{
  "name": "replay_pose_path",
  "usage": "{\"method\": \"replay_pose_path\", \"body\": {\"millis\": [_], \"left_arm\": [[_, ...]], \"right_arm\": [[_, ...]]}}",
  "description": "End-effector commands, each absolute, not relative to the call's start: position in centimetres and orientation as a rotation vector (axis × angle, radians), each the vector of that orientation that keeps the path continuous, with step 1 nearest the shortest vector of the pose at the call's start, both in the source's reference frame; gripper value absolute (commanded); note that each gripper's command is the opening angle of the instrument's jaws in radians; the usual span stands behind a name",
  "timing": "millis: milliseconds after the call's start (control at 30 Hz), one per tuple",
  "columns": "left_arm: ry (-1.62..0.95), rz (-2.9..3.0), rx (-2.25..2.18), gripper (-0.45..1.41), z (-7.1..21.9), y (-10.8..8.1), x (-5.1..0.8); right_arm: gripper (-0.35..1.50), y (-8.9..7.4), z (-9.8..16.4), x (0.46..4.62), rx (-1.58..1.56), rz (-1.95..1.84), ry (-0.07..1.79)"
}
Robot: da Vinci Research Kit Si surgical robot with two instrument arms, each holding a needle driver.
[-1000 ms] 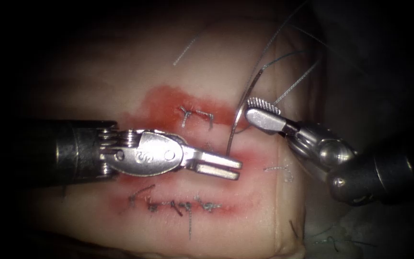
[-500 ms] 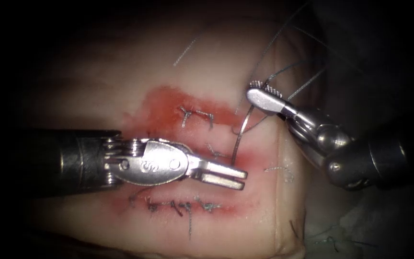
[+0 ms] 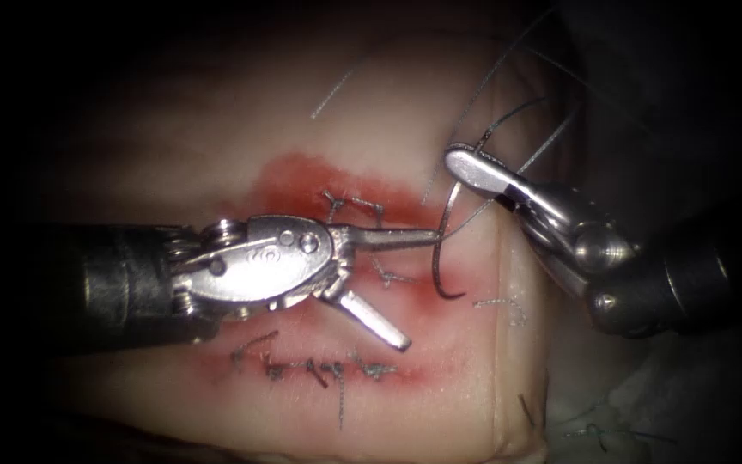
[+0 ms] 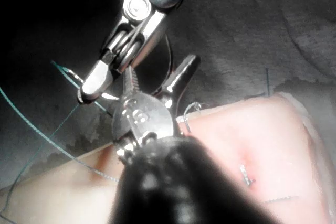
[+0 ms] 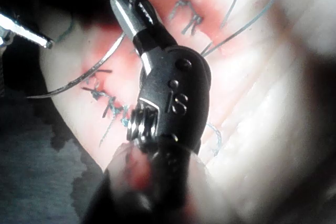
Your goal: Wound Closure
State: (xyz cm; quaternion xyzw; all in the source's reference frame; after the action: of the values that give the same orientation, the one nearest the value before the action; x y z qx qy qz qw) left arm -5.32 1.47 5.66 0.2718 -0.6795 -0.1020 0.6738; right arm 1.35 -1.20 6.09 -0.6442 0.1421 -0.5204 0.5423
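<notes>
My right tool (image 3: 457,160) comes in from the right with its jaws shut on the curved needle (image 3: 434,256) near its thread end. The needle hangs down over the right end of the cut (image 3: 388,277), its tip curling up just above the red fluid; whether the tip touches the tissue (image 3: 405,112) I cannot tell. My left tool (image 3: 416,290) lies over the cut with its jaws wide open and holds nothing; its upper jaw reaches to the needle's curve. Thread (image 3: 508,116) loops up behind the right tool. The right wrist view has the right tool (image 5: 123,3) clamped on the needle (image 5: 89,69).
One stitched row with knots (image 3: 354,206) runs above the cut and another (image 3: 319,369) below it. Loose cut thread ends lie at the back (image 3: 337,86) and by the tissue's right edge (image 3: 500,302). Dark cloth (image 3: 697,172) lies beyond that edge.
The right tool's jaws closed on the needle near its thread end. The left tool's jaws, shut on the needle before, have opened wide, and the needle now hangs from the right tool.
</notes>
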Motion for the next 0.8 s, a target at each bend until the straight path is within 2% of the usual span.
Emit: {"method": "replay_pose_path", "body": {"millis": [33, 133, 233, 267, 333, 433, 500, 533, 567, 600, 633, 667, 733, 800], "left_arm": [[-1.534, -0.248, 0.608, 0.78, 5.7, 1.6, -5.34], [-1.531, -0.297, 0.627, 0.81, 5.7, 1.9, -5.12], [-1.492, -0.402, 0.686, 0.83, 5.9, 2.0, -4.87], [-1.482, -0.425, 0.701, 0.84, 5.9, 2.0, -4.85], [-1.472, -0.442, 0.684, 1.04, 6.1, 2.1, -4.82], [-1.442, -0.463, 0.655, 1.2, 6.4, 2.0, -4.81], [-1.379, -0.489, 0.674, 1.21, 6.6, 2.0, -4.79], [-1.337, -0.514, 0.695, 1.16, 6.7, 2.0, -4.78], [-1.272, -0.55, 0.731, 0.84, 6.8, 1.9, -4.76], [-1.225, -0.553, 0.744, 0.61, 6.8, 1.8, -4.74], [-1.145, -0.523, 0.719, 0.14, 7.0, 1.7, -4.73], [-1.119, -0.512, 0.706, -0.06, 7.0, 1.6, -4.74], [-1.073, -0.454, 0.656, -0.35, 7.1, 1.5, -4.8], [-1.047, -0.43, 0.655, -0.43, 7.2, 1.4, -4.89]], "right_arm": [[-0.35, -1.2, 6.2, 1.34, -1.566, -1.289, 0.272], [-0.35, -1.1, 6.4, 1.33, -1.615, -1.477, 0.162], [-0.35, -1.0, 6.4, 1.27, -1.751, -1.614, -0.143], [-0.35, -1.0, 6.4, 1.26, -1.773, -1.611, -0.185], [-0.35, -0.9, 6.3, 1.25, -1.789, -1.64, -0.262], [-0.35, -0.9, 6.3, 1.25, -1.797, -1.756, -0.416], [-0.35, -0.8, 6.2, 1.25, -1.796, -1.813, -0.495], [-0.35, -0.8, 6.2, 1.24, -1.795, -1.825, -0.511], [-0.35, -0.8, 6.2, 1.24, -1.794, -1.841, -0.534], [-0.35, -0.8, 6.2, 1.24, -1.796, -1.854, -0.558], [-0.35, -0.8, 6.2, 1.23, -1.796, -1.882, -0.596], [-0.35, -0.8, 6.2, 1.23, -1.806, -1.889, -0.604], [-0.35, -0.8, 6.2, 1.23, -1.825, -1.911, -0.624], [-0.35, -0.8, 6.2, 1.24, -1.826, -1.919, -0.636]]}}
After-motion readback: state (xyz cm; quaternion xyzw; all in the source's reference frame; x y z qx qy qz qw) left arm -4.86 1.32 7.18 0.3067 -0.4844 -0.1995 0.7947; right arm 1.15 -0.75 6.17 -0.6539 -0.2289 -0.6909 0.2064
